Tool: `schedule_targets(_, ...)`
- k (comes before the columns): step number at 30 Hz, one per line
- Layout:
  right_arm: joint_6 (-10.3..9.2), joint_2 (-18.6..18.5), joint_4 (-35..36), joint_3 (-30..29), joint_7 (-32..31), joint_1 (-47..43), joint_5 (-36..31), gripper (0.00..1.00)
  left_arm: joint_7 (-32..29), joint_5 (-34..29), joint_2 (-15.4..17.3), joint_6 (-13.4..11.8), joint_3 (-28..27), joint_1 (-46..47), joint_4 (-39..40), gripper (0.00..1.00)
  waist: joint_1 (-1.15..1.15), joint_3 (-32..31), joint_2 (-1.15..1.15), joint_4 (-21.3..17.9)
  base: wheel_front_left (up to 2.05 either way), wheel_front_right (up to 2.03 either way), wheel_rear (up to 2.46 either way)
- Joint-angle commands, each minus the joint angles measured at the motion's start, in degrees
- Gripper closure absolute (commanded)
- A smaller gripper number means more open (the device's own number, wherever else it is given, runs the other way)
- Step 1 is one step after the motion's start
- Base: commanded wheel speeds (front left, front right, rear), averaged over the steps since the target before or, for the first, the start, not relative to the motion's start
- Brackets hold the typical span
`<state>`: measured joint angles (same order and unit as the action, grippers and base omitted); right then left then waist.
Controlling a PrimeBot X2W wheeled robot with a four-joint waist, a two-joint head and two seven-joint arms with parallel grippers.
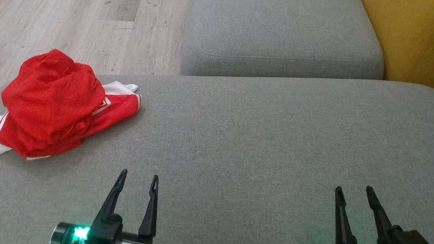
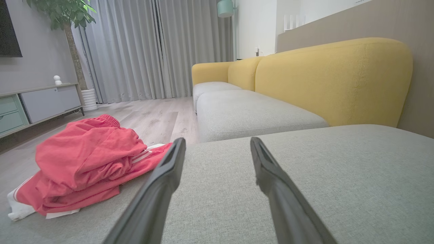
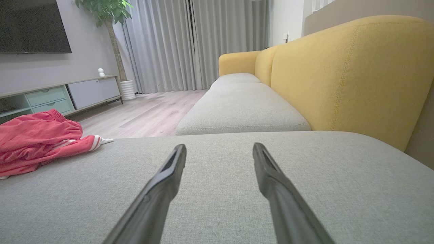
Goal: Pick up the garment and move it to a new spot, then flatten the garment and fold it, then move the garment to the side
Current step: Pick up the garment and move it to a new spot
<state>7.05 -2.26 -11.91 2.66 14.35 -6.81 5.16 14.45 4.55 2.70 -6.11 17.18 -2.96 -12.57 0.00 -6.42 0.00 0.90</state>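
1. Left gripper (image 1: 139,174): fingers spread wide, nothing between them. It hovers low over the grey seat cushion (image 1: 259,142).
2. Right gripper (image 1: 354,188): same, spread and empty, well to the right of the left one.
3. The red garment (image 1: 51,102) has white trim and stripes. It lies ahead of the left gripper and off to its left, near but not touching. From the right gripper it is far to the left, well apart.
4. It's a crumpled heap on the cushion's corner, beside the wood floor (image 1: 73,4). A gathered waistband in the left wrist view suggests shorts, but you can't be sure.
5. Progress, as I read it: nothing is done. No pick-up, no flattening, no fold, no move aside.
6. You have all of it left: grab, relocate, flatten, fold, shift to the side.
7. There's plenty of bare cushion ahead of and between both grippers, so that's a likely drop spot.
8. The left gripper is the closer one for the first grab. The heap is layered, so expect to pinch more than one ply.
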Motion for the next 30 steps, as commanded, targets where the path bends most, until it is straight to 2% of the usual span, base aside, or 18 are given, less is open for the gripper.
schedule_targets(1, 0.44, -0.6, 1.5, 1.1, 0.6, 2.0, 0.2, 0.00, 0.5, -0.3, 0.2, -0.4, -1.9, 1.8, 1.5, 0.00, 0.00, 0.0, 0.00, 0.1, 0.00, 0.00, 0.00)
schedule_targets(8, 0.44, -0.6, 1.4, 0.8, 0.6, 1.4, 0.2, 0.00, 0.5, -0.5, 0.2, -0.4, -2.1, 2.1, 1.0, 0.00, 0.00, 0.1, 0.00, 3.0, 0.00, 0.00, 0.00)
schedule_targets(22, 0.44, -0.6, 2.1, 1.3, 0.6, 2.7, 2.0, 0.00, 0.5, -1.5, 0.3, -0.4, -6.0, 1.4, 1.8, 0.00, 0.00, 2.3, 0.00, 20.5, 0.00, 0.00, 0.00)
schedule_targets(26, 0.44, -0.6, 2.4, 1.2, 0.6, 3.3, 2.0, 0.00, 0.5, -1.5, 0.3, -0.4, -7.7, 0.9, 2.6, 0.00, 0.00, 3.1, 0.00, 23.9, 0.00, 0.00, 0.00)
schedule_targets(30, 0.44, -0.6, 2.1, 1.4, 0.6, 3.9, 1.3, 0.00, 0.5, -1.5, 0.3, -1.2, -9.8, 0.1, 3.2, 0.00, 0.00, 4.2, 0.00, 25.2, 0.00, 0.00, 0.00)
